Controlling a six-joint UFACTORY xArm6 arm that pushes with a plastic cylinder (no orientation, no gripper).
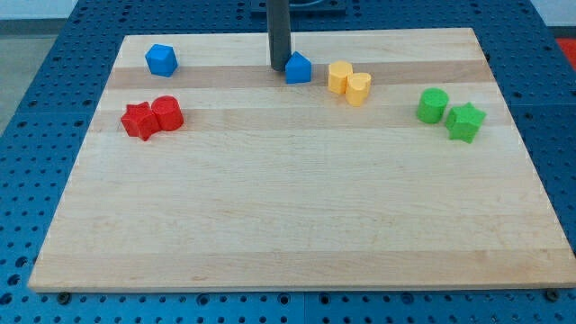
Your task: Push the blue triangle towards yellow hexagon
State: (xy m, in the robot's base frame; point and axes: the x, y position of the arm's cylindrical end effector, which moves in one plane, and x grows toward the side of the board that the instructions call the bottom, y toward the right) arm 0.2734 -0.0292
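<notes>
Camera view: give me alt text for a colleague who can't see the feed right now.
My tip sits at the left side of the blue triangle, with the yellow hexagon and a yellow heart just to the view's right of it. On the wooden board are also a blue cube, a red star beside a red cylinder, and a green cylinder beside a green star.

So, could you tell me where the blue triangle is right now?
The blue triangle sits near the view's top centre, with my tip at its left and the yellow hexagon to its right.
</notes>
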